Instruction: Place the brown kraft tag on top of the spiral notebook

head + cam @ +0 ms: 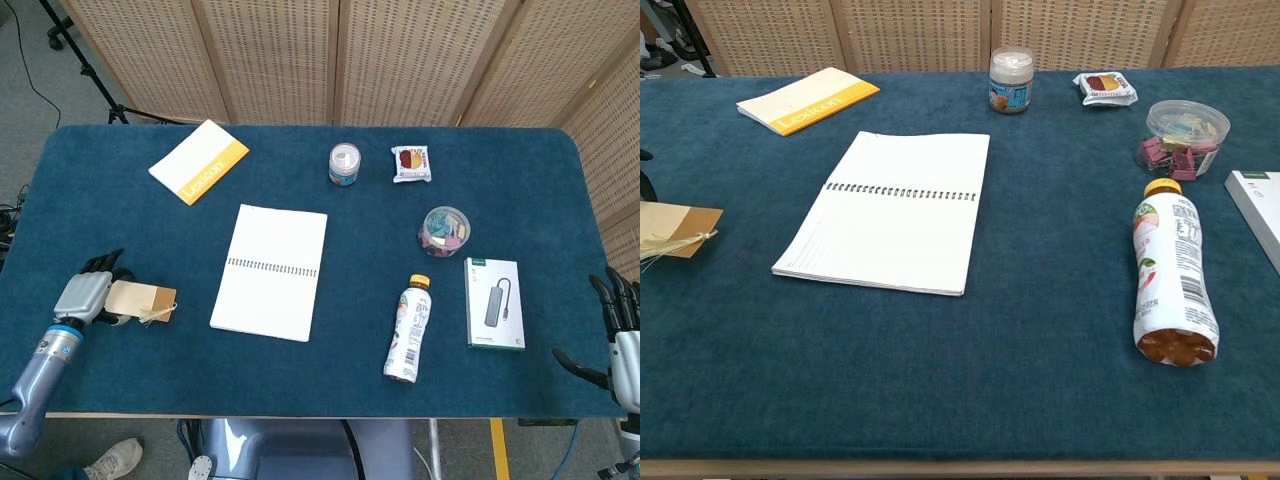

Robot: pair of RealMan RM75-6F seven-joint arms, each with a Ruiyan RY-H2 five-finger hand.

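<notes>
Just right of the left hand (pixel 86 297), the brown kraft tag (pixel 140 301) has its near end under the fingers, which appear to grip it, though the hold itself is hidden in both views. The tag's twine-tied end points away from the hand toward the spiral notebook (pixel 270 271), which lies open and flat further right, apart from the tag. Well beyond it, the right hand (pixel 618 338) hovers by the right table edge (pixel 300 412), fingers spread, holding nothing, just past a white boxed hub (pixel 494 303) and a lying bottle (pixel 407 329).
</notes>
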